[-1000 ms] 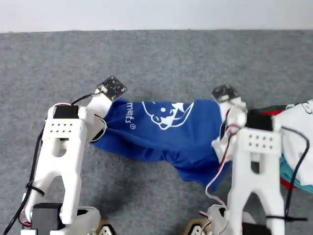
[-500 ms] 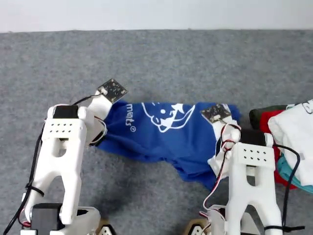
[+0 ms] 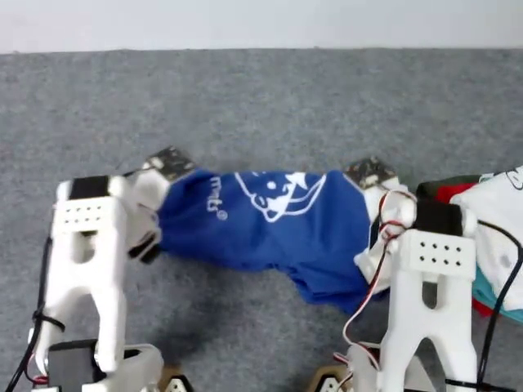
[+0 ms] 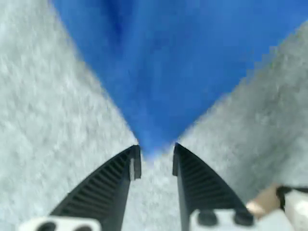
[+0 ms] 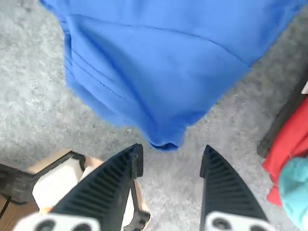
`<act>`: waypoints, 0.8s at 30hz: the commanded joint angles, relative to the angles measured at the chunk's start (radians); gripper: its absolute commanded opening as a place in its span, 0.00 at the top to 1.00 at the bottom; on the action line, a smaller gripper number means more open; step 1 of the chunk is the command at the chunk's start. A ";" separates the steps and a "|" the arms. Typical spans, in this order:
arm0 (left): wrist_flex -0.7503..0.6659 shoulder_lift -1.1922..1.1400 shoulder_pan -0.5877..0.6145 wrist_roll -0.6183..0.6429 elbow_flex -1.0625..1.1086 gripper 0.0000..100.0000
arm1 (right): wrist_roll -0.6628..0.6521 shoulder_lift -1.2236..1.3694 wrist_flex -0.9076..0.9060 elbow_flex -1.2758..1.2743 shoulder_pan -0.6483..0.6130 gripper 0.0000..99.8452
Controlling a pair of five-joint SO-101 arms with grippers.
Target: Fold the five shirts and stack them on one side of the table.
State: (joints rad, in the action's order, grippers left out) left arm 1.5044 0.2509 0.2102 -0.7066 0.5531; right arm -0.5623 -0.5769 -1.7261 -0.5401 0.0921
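In the high view the left arm [image 3: 82, 245] stands at about 8 o'clock on the grey table [image 3: 270, 98], its wrist bent over the left end of the blue shirt [image 3: 270, 224]. The left gripper [image 4: 155, 156] has its fingers [image 4: 120, 173] a narrow gap apart, unclenched. In the left wrist view the shirt narrows to a point that ends right at the fingertips, with bare table showing in the gap, and it does not look clamped. The shirt lies across the middle of the table, stretched from 9 o'clock towards 3 o'clock. It is spread out but rumpled, with a white print [image 3: 282, 192] on its 12 o'clock half and a loose flap sagging towards 5 o'clock. The right gripper [image 5: 172, 153] has its fingers spread wide, grasping nothing. In the right wrist view a rounded fold of the shirt ends just short of the fingertips, near them but apart. The right arm [image 3: 429, 253] stands at about 4 o'clock, its wrist over the shirt's right end. At 3 o'clock, just beside that arm, lies a pile [image 3: 494, 216] of other shirts, with white on top and red, teal and a dark one showing under it.
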 commanded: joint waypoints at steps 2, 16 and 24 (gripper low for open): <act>0.055 0.071 0.098 -0.058 -0.041 0.88 | -0.012 -0.025 -0.053 0.091 -0.010 0.80; -0.071 0.233 0.110 0.160 -0.038 0.88 | 0.199 0.176 0.684 0.031 0.001 0.80; -0.084 0.233 0.110 0.210 -0.038 0.88 | 0.284 0.638 0.800 0.242 0.038 0.80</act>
State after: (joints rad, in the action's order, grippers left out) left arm 1.4339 0.4549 0.3145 -0.5102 0.5531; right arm -0.2969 -0.0476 -0.9513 -0.4112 0.1120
